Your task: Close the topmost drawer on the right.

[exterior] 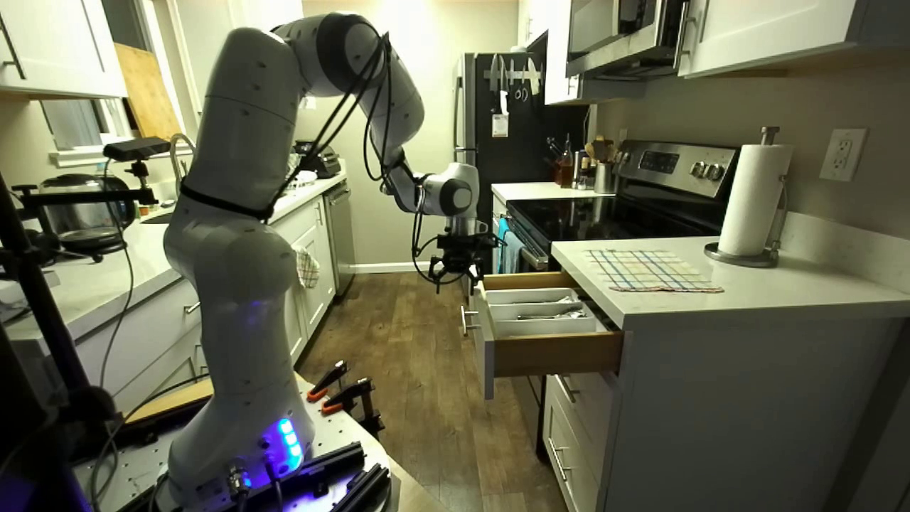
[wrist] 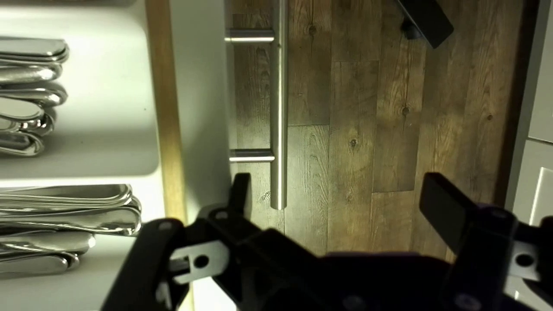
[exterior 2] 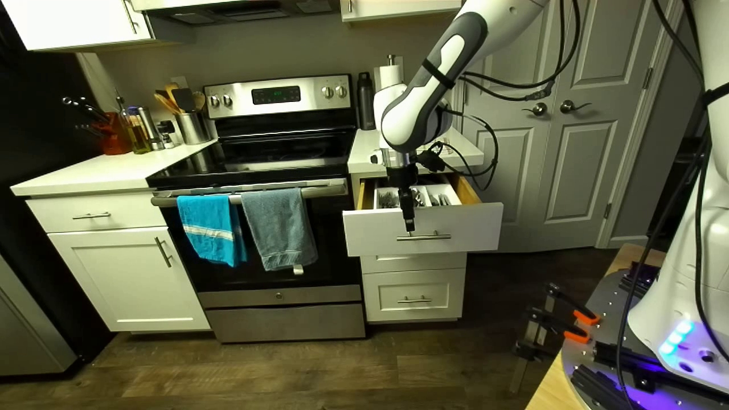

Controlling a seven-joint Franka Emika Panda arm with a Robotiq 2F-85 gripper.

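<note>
The topmost drawer (exterior: 488, 348) is pulled out from the cabinet, with pale wood sides and a white divided tray holding cutlery. Its flat light front (exterior 2: 376, 233) faces the aisle in an exterior view. Its bar handle (exterior 2: 424, 236) is silver and also shows in the wrist view (wrist: 278, 108). My gripper (exterior: 456, 279) points down at the drawer front, near the handle. In the wrist view my gripper (wrist: 337, 185) is open and empty. One finger is close to the drawer front (wrist: 201, 108), near the handle's end; the other is over the floor. Contact cannot be told.
Lower drawers (exterior 2: 414, 293) stand beneath in the same cabinet. The countertop (exterior: 746, 284) above holds a checkered cloth (exterior: 650, 270) and a paper towel roll (exterior: 753, 199). The stove (exterior 2: 279, 148) with two hanging towels (exterior 2: 279, 228) is beside the drawer. Clamps (exterior: 348, 391) stick out from the robot's base table.
</note>
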